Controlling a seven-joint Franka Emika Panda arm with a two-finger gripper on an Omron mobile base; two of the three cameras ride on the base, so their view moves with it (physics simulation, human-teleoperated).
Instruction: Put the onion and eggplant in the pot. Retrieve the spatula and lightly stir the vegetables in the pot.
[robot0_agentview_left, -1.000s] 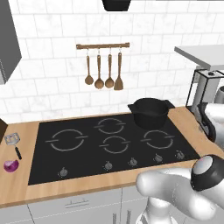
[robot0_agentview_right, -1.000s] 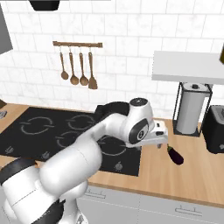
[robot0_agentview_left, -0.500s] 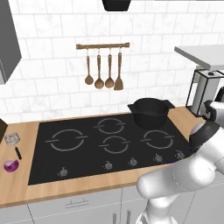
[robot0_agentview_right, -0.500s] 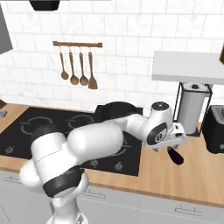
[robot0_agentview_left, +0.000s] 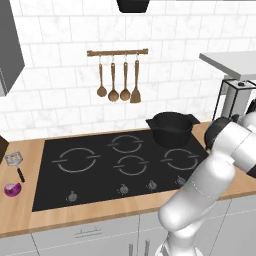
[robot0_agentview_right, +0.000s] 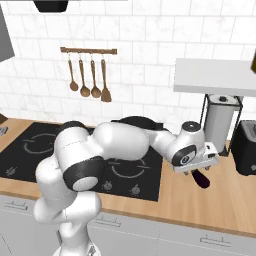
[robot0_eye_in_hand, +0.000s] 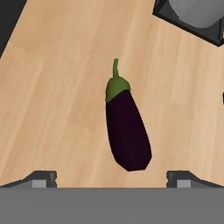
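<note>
A dark purple eggplant (robot0_eye_in_hand: 127, 131) with a green cap lies on the wooden counter, right of the cooktop (robot0_agentview_right: 30, 150). My gripper (robot0_eye_in_hand: 111, 179) hangs just above it, open, its fingertips (robot0_eye_in_hand: 43, 178) wide on either side of the eggplant's blunt end and holding nothing. From the right base camera the gripper (robot0_agentview_right: 196, 171) sits directly over the eggplant (robot0_agentview_right: 203, 179). The black pot (robot0_agentview_left: 172, 127) stands at the cooktop's back right corner. At the far left of the counter lie the purple onion (robot0_agentview_left: 12, 189) and the spatula (robot0_agentview_left: 15, 161) with its silver head.
Wooden spoons and a wooden spatula (robot0_agentview_left: 117, 80) hang on a wall rail. A paper towel holder (robot0_agentview_right: 220, 125) and a dark toaster (robot0_agentview_right: 245, 147) stand just beyond the eggplant, under a white shelf (robot0_agentview_right: 215, 75). The holder's dark base (robot0_eye_in_hand: 192, 22) is close.
The arm has swung right and stretched out, carrying the hand from beside the cooktop to over the eggplant. The jaws stayed open.
</note>
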